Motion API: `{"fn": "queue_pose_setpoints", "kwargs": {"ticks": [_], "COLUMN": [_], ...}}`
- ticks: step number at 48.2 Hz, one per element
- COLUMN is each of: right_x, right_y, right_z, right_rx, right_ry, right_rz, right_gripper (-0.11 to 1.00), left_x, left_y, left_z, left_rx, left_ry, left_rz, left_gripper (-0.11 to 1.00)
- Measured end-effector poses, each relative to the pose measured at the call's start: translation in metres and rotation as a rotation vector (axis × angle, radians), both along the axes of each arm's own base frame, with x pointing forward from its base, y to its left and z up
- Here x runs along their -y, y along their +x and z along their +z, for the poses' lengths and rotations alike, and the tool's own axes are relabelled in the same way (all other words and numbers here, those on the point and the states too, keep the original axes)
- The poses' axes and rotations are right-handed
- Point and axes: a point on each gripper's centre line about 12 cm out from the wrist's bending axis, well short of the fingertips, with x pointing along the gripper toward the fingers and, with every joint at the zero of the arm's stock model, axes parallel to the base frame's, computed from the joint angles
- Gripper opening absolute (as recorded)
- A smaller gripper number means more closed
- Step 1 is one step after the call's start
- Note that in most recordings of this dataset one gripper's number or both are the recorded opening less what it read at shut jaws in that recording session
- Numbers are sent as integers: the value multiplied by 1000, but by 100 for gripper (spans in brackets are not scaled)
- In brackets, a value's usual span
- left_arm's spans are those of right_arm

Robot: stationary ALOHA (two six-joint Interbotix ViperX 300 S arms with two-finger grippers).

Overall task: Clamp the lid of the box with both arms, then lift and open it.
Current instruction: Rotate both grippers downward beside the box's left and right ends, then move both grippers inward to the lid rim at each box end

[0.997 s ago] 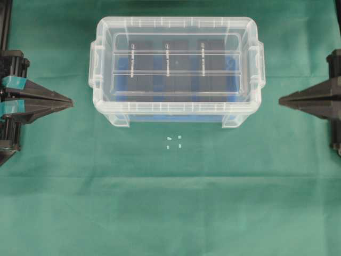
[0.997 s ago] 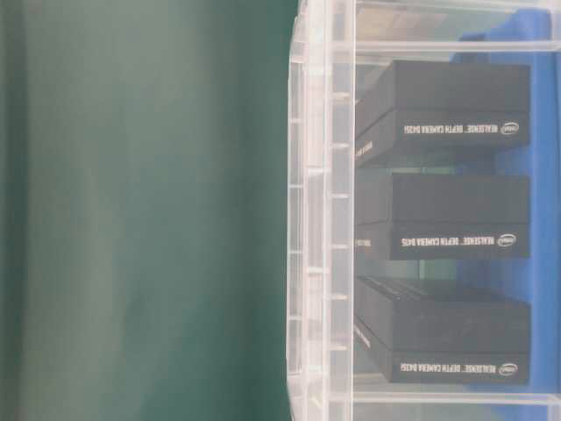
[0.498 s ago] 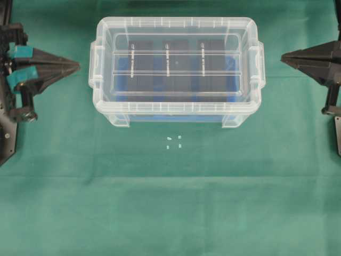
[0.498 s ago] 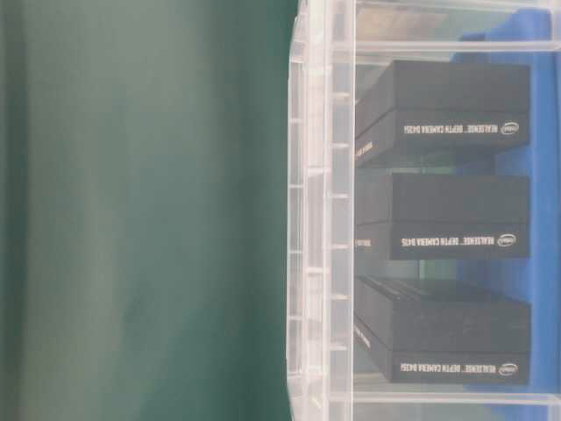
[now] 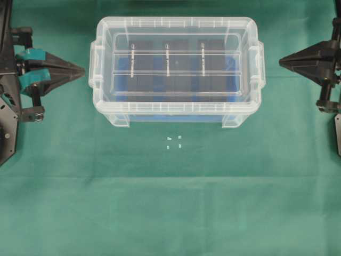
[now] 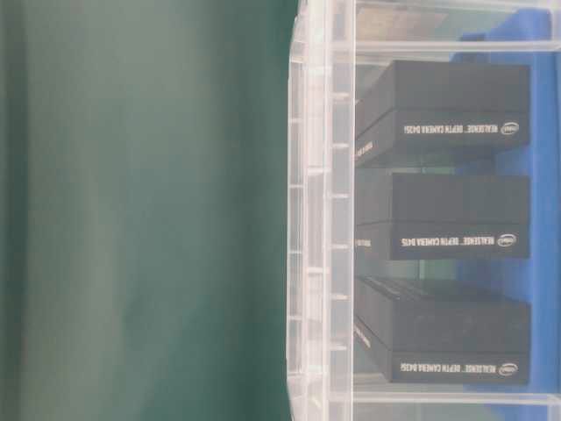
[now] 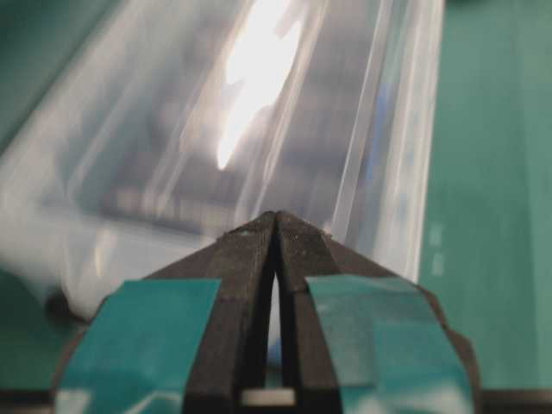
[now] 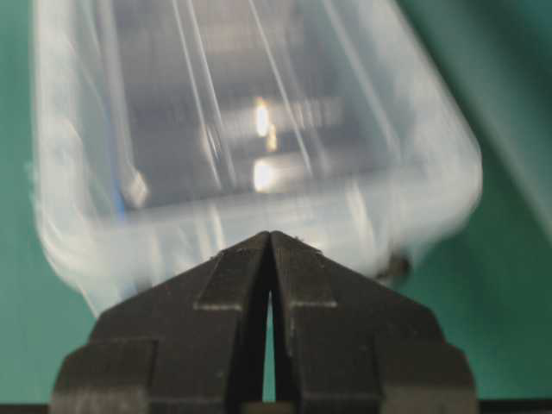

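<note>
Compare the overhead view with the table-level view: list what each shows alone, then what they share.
Only overhead: the left gripper and right gripper, both shut, apart from the box's ends, plus small white marks on the cloth. Only table-level: readable white lettering on the three black blocks. Shared: the clear box with the lid on, the blue insert, the green cloth.

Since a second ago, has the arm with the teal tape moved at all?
Yes. In the overhead view the left tool has slid up the picture and slightly closer to the clear box, which stayed put.
</note>
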Motion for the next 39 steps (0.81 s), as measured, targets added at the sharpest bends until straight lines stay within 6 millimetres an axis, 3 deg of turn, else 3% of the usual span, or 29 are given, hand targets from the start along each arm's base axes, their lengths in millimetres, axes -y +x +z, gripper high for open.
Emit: {"fn": "queue_pose_setpoints", "kwargs": {"ticks": [17, 25, 39], "right_x": [3, 4, 6], "right_y": [2, 2, 4], "right_z": [-49, -56, -52], "right_rx": [-422, -501, -515], "right_ry": [145, 161, 157], "right_rz": [-17, -17, -19], "right_gripper": [0, 0, 0], "left_x": [-9, -9, -9], "left_y": [-3, -5, -7], "left_z": [-25, -35, -35], "left_rx": [-329, -449, -478], "left_ry": [-107, -155, -169], "left_rz": [51, 68, 75], "left_gripper": [1, 1, 1]}}
